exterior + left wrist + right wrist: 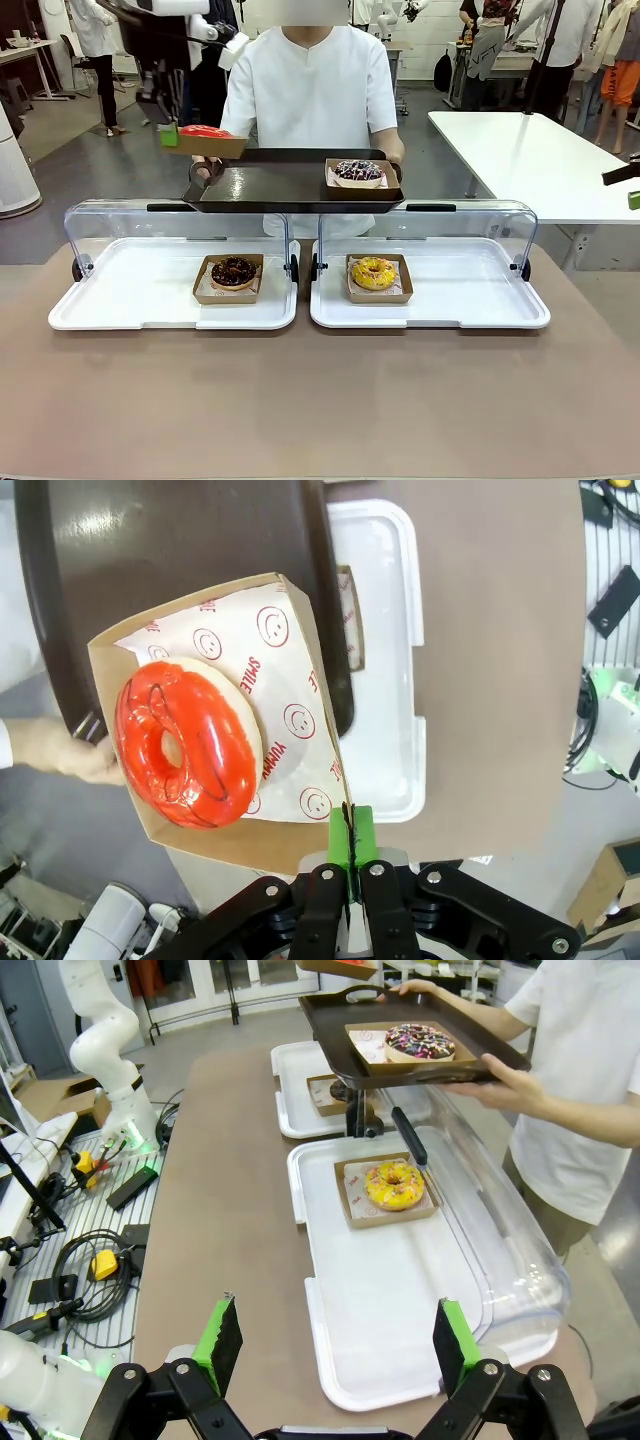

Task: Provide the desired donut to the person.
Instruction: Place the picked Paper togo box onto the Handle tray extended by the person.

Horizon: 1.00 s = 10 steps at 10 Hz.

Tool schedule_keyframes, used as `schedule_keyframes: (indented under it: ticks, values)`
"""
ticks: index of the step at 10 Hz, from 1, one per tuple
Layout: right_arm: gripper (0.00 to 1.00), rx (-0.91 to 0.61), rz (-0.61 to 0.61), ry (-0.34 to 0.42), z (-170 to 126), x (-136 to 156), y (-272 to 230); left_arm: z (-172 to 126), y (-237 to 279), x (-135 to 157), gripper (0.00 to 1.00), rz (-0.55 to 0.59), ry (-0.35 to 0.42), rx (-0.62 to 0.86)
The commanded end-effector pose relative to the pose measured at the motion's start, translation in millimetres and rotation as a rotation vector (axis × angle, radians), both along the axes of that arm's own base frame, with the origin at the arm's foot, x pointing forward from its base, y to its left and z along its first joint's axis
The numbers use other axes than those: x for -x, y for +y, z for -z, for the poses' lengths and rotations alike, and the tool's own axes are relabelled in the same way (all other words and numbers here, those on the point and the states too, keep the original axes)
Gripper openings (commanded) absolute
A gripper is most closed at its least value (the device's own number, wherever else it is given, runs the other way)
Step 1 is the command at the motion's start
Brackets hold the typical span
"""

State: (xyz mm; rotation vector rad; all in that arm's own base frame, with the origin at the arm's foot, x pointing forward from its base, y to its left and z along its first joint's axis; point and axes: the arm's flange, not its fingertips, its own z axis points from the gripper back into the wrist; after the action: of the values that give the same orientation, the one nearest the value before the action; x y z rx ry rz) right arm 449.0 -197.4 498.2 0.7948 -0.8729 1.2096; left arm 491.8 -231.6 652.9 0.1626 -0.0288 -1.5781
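Above the near-left corner of the person's dark rectangular serving tray point(270, 188), the red-glazed ring donut point(188, 742) rides in its brown cardboard tray point(290, 630).
The left gripper point(350, 852) pinches that thin wall; light, floppy, likely to tip, so hold the rim, not the glaze. Right gripper point(338, 1338) spread, empty. A sprinkled chocolate donut point(357, 171) sits on the serving tray; below, two white lidded display trays point(130, 300) hold a chocolate donut point(233, 270) and a yellow donut point(374, 273).

The person's arm point(75, 755) is cut off by the left edge.
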Motion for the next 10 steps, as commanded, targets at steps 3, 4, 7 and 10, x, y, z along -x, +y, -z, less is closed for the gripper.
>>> schedule_keyframes:
  ticks: [3,4,7,10]
  values:
    - [1.0,0.002,0.005,-0.001,0.9,-0.7,0.0,22.0,-14.4,-39.7,0.01,0.028,-0.065,0.07]
    - [1.0,0.002,0.005,-0.001,0.9,-0.7,0.0,29.0,-13.6,-52.4,0.01,0.037,-0.065,0.089]
    - [1.0,0.002,0.005,-0.001,0.9,-0.7,0.0,56.5,-13.3,-70.1,0.01,0.076,-0.067,0.134]
    - [1.0,0.002,0.005,-0.001,0.9,-0.7,0.0,81.6,-11.2,-86.9,0.01,0.078,-0.038,0.148]
